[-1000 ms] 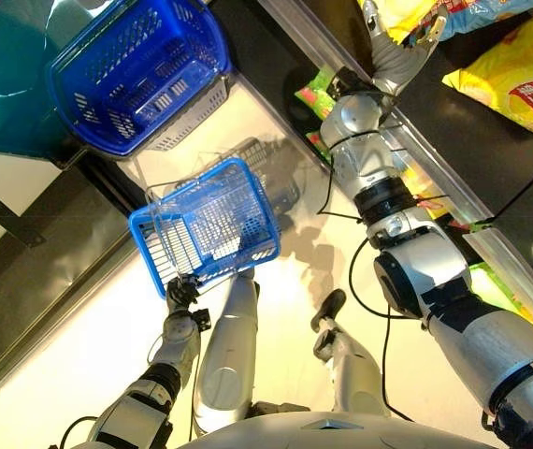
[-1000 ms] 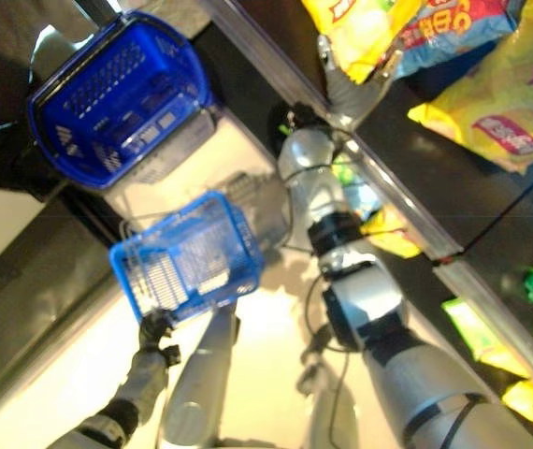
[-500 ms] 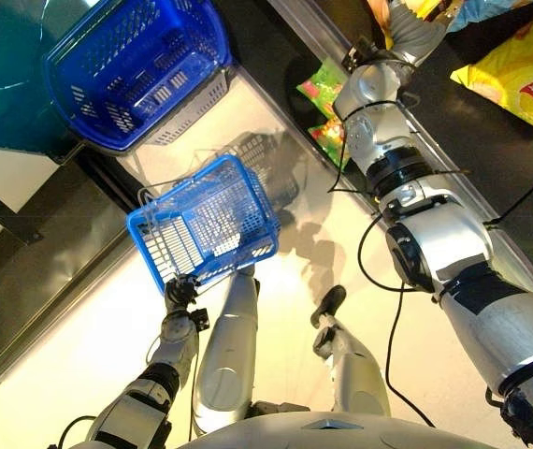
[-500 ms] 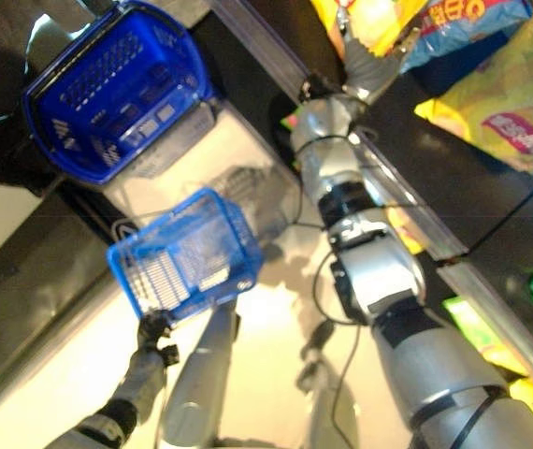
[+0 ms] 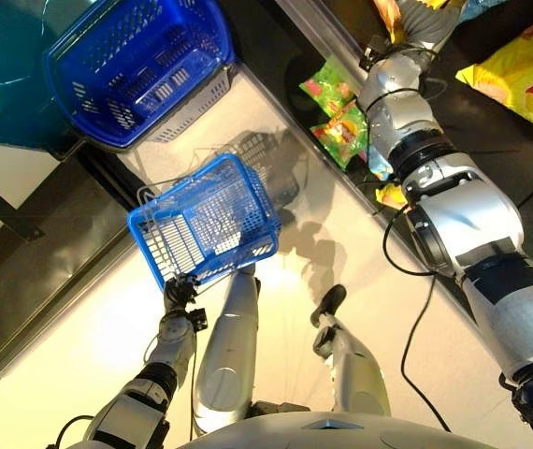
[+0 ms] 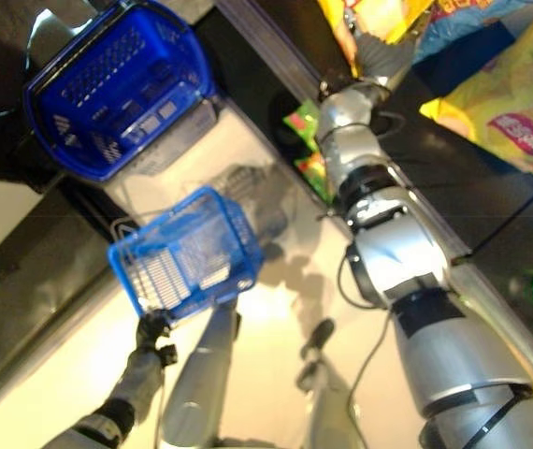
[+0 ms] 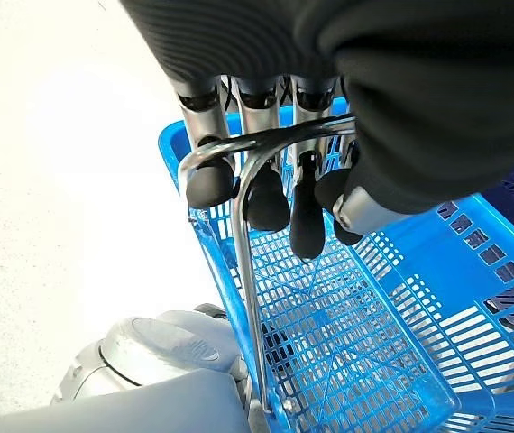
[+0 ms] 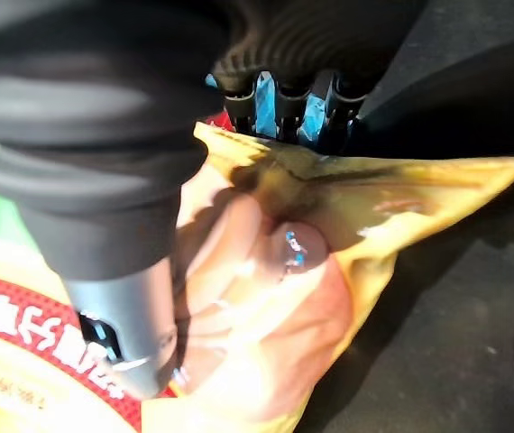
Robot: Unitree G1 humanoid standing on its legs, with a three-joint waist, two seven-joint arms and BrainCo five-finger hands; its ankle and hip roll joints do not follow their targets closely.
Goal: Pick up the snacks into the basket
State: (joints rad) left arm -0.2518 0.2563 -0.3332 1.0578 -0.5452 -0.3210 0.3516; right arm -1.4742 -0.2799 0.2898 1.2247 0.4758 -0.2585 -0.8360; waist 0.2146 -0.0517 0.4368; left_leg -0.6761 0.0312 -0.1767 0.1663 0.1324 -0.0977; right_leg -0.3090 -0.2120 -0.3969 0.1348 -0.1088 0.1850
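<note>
The right robot hand [image 8: 122, 298] reaches up onto the dark counter [image 5: 491, 131]. In its wrist view the fingers [image 8: 279, 104] go behind the top edge of a yellow snack bag [image 8: 266, 298] and the thumb is in front of the bag, but the hand is still open and only about to close on it. In the eye views this bag [image 6: 379, 19] sits at the top edge, right at the end of the right arm.

Just beside it on the counter lies a blue bag [image 6: 477, 14], and further to the right a larger yellow bag [image 5: 524, 75]. Below the counter's metal edge, two green snack packs [image 5: 334, 103] lie close to the right forearm.

The left robot hand [image 7: 275, 194] hangs low on the left side. Its fingers are curled round the wire handle [image 7: 243, 262] of a light blue basket [image 5: 206, 224], which hangs from the hand over the pale floor [image 5: 79, 346]. The basket's mesh bottom shows bare.

The bag at the right hand and the basket are well apart, on opposite sides of the scene. A second, darker blue basket [image 5: 136, 65] stands at the upper left, near the light blue one.
</note>
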